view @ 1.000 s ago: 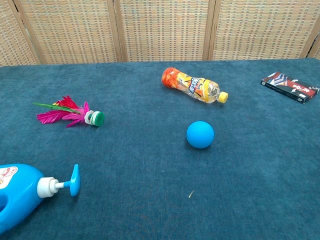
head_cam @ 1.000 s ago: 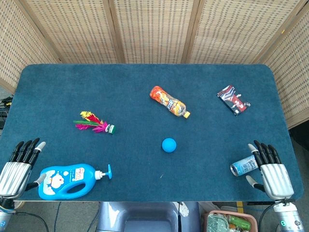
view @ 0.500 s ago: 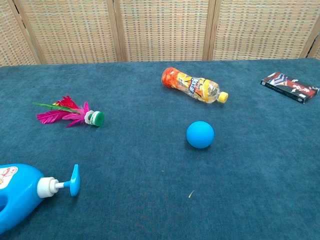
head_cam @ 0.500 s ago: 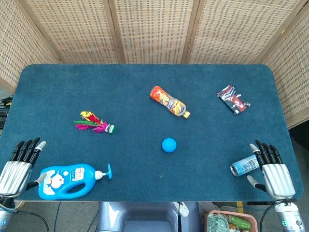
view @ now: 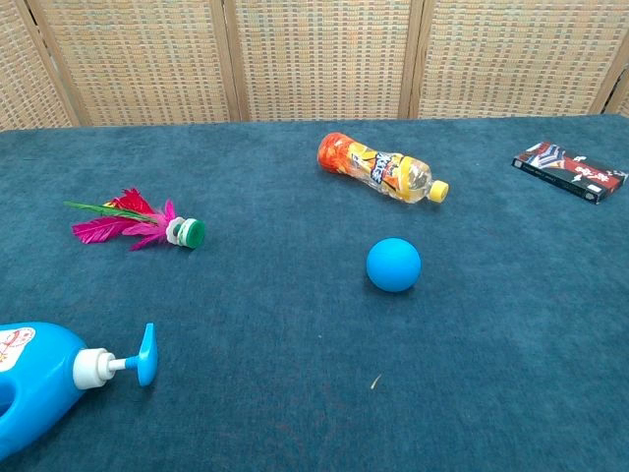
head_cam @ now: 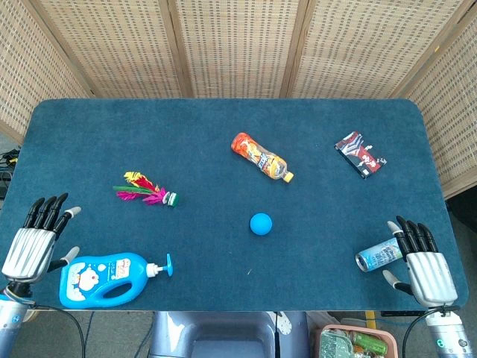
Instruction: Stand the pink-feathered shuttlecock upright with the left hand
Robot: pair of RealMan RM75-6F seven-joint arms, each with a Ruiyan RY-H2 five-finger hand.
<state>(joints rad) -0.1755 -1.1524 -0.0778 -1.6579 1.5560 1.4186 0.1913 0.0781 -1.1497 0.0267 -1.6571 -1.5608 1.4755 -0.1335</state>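
The pink-feathered shuttlecock (head_cam: pixel 145 189) lies on its side on the blue table, feathers pointing left and its green-and-white base to the right; the chest view shows the shuttlecock (view: pixel 138 224) at left. My left hand (head_cam: pixel 36 242) hovers at the table's near left corner, fingers spread and empty, well short of the shuttlecock. My right hand (head_cam: pixel 423 262) is at the near right corner, fingers apart, holding nothing. Neither hand appears in the chest view.
A blue pump bottle (head_cam: pixel 108 278) lies beside my left hand. A blue ball (head_cam: pixel 261 224) sits mid-table, an orange drink bottle (head_cam: pixel 261 156) lies behind it, a dark packet (head_cam: pixel 360 154) is at far right, and a can (head_cam: pixel 377 254) lies by my right hand.
My left hand has shifted slightly forward, away from the pump bottle. The right hand has drifted a little to the right. The objects have not moved.
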